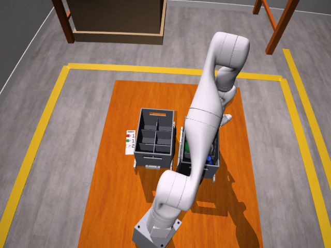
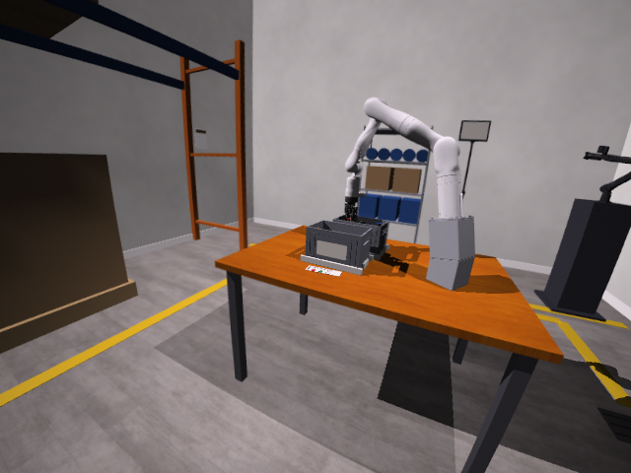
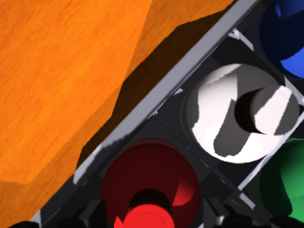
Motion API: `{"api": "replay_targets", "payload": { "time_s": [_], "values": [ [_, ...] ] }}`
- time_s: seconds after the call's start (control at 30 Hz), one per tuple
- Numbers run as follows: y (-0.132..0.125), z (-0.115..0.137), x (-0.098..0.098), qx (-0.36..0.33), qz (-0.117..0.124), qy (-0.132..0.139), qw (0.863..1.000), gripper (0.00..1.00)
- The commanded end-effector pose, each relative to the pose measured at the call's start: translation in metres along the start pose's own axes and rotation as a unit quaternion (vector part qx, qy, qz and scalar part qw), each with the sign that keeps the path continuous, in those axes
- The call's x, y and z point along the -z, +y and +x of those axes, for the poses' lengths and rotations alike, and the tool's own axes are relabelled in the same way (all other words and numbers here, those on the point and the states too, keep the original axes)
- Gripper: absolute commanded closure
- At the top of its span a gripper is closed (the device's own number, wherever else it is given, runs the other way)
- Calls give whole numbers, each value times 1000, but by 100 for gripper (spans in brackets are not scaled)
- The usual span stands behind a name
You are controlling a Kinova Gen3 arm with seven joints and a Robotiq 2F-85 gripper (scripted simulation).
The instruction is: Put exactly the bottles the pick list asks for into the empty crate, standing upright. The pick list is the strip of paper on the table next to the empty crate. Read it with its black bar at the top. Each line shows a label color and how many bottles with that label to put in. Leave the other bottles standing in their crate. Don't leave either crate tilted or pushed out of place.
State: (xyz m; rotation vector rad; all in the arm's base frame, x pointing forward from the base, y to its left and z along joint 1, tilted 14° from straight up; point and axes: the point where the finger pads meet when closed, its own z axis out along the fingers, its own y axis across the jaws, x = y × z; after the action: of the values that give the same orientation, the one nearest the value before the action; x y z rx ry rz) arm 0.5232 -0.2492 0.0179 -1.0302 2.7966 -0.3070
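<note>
The gripper [image 2: 350,209] hangs part-open and empty right over the corner cell of the full crate [image 3: 190,66], where the red bottle [image 3: 149,190] stands upright straight beneath it, neck pointing up into the gap between the jaws, white bottle [image 3: 237,114] one cell over

Orange table [image 2: 407,300]: crates [image 1: 153,134], pick list [image 1: 130,142].
</note>
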Motion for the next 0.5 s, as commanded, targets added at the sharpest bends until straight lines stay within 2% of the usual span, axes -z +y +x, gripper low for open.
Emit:
{"api": "replay_targets", "payload": {
  "time_s": [0.0, 0.27, 0.3, 0.47],
  "values": [
    [-1, 0, 0, 0, 1, -1, 1000, 33],
    [-1, 0, 0, 0, 1, -1, 1000, 33],
    [-1, 0, 4, 0, 1, -1, 1000, 52],
    [-1, 0, 4, 0, 1, -1, 1000, 52]
  ]
}}
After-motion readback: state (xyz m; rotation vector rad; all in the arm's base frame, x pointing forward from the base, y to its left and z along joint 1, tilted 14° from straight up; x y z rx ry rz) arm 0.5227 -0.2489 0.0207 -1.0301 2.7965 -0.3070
